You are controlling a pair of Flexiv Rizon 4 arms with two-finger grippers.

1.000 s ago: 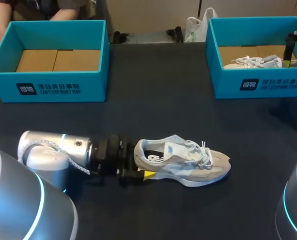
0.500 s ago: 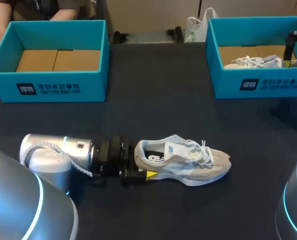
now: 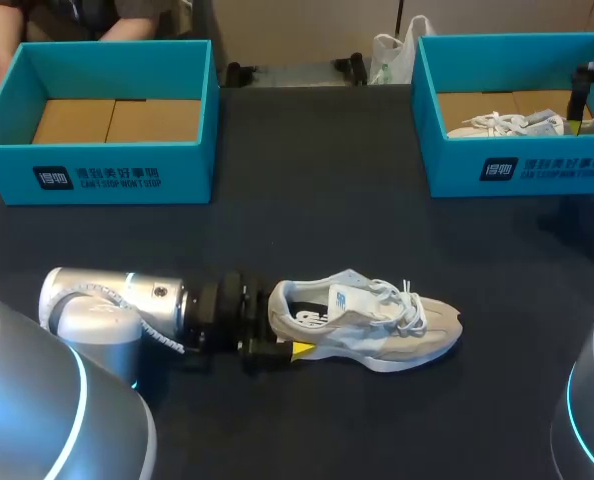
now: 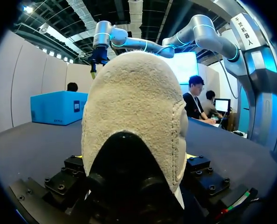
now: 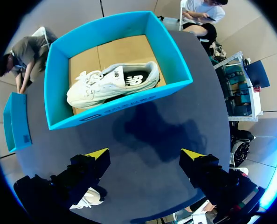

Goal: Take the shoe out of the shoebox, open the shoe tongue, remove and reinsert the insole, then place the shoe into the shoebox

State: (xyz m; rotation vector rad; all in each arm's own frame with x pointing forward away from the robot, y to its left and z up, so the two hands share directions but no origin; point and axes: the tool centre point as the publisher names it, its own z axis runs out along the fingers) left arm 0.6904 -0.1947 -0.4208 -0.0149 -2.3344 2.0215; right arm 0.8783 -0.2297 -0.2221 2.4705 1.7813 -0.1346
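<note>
A grey and white shoe lies on its sole on the dark table, toe to the right. My left gripper is at its heel, low over the table. In the left wrist view the fuzzy heel fills the gap between the fingers, which press on its two sides, so the left gripper is shut on it. My right gripper hangs open and empty above the table, just in front of the right teal shoebox, and shows in the head view as the right gripper by that box.
The right shoebox holds a second white shoe. An open teal shoebox with a bare cardboard floor stands at the back left. Dark table lies between the two boxes and ahead of the shoe.
My left arm slid a little to the right, up to the shoe's heel, and its fingers narrowed slightly onto it. The shoe and the right arm stayed put.
</note>
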